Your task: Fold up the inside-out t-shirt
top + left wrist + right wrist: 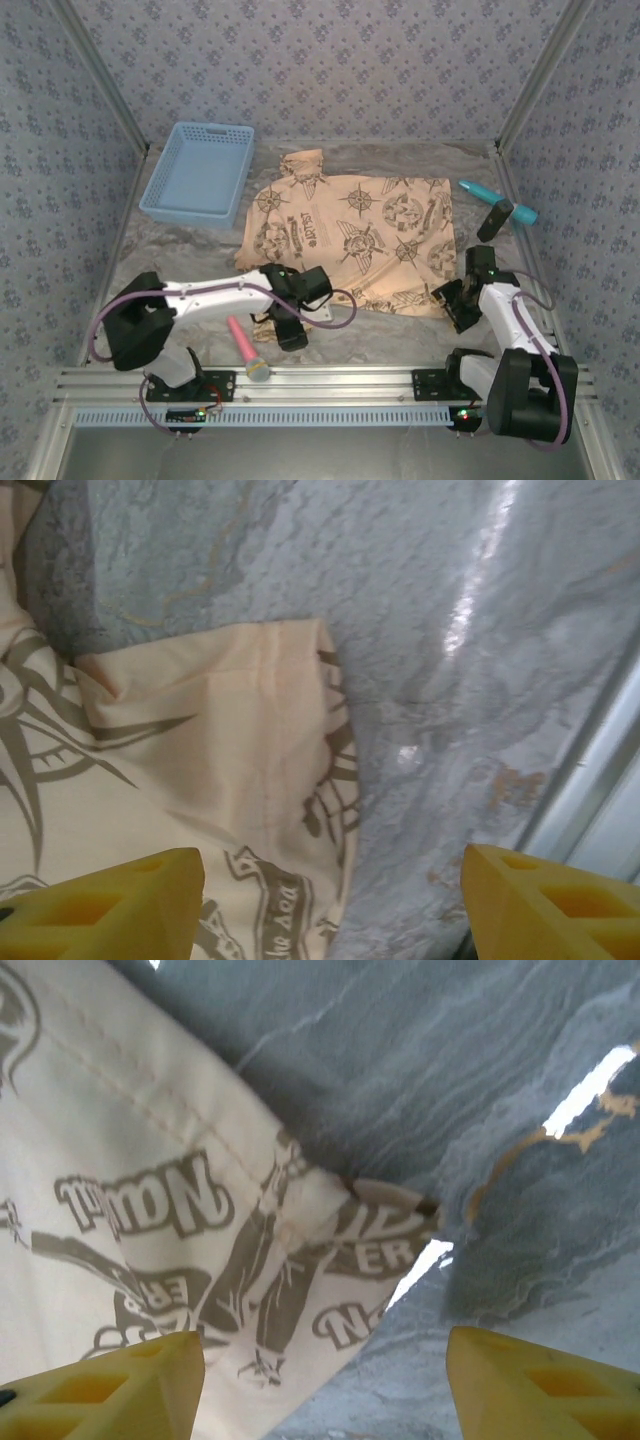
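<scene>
We're looking at a grey marbled counter (pixel 180 255), glossy and catching glare. Spread across the middle is the inside-out t-shirt (pixel 350 235), mostly flat, with one sleeve poking toward the far side and the near-left corner a little bunched. At far left a blue basket (pixel 190 213) sits just beside the shirt's left edge. At near left a pink tool (pixel 243 347) with a grey tip lies at a slant, close to the near edge. At far right there's a teal tool (pixel 497 200) past the shirt's corner, with a short black thing (pixel 494 221) against it. Up close, the shirt's hem lies creased on bare counter.
</scene>
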`<action>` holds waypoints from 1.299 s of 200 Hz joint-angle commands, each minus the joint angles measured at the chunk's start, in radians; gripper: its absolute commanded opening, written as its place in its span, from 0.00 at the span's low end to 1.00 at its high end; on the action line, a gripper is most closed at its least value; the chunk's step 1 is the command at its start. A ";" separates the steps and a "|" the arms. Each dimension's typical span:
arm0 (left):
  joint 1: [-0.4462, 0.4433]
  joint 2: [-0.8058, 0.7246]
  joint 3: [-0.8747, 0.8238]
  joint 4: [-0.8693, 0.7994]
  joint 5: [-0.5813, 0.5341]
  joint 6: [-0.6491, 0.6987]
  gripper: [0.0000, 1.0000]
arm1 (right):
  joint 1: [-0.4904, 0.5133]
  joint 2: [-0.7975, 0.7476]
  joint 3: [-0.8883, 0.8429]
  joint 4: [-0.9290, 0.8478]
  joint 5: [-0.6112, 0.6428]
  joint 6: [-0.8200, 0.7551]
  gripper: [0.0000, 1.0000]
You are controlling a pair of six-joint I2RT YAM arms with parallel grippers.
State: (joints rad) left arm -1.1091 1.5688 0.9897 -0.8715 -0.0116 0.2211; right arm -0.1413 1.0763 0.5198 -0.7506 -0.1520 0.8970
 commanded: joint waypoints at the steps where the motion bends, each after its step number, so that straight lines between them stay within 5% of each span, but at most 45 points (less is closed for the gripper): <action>1: -0.010 0.061 0.054 -0.136 -0.062 0.013 0.73 | -0.015 0.036 0.013 0.030 -0.017 -0.008 0.65; 37: -0.005 0.175 0.094 -0.176 -0.185 -0.024 0.70 | -0.018 0.069 0.021 0.059 0.005 -0.013 0.58; 93: -0.004 0.270 0.093 -0.133 -0.202 -0.065 0.54 | -0.018 0.092 0.007 0.090 0.040 -0.005 0.56; 125: -0.024 0.311 0.107 -0.146 -0.173 -0.063 0.13 | -0.020 0.091 -0.010 0.103 0.093 0.008 0.33; 142: -0.027 0.278 0.121 -0.183 -0.140 -0.039 0.00 | -0.019 0.071 -0.022 0.096 0.109 0.042 0.13; 157: -0.035 0.241 0.146 -0.248 -0.140 -0.013 0.00 | -0.018 0.042 -0.026 0.068 0.131 0.072 0.00; 260: -0.087 0.004 0.402 -0.670 0.099 0.045 0.00 | 0.000 -0.196 0.091 -0.321 0.293 0.196 0.00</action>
State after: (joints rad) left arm -1.1881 1.6272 1.3445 -1.3872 -0.0231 0.2504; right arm -0.1497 0.8818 0.5446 -0.9047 0.0643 1.0264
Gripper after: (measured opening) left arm 0.060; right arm 0.059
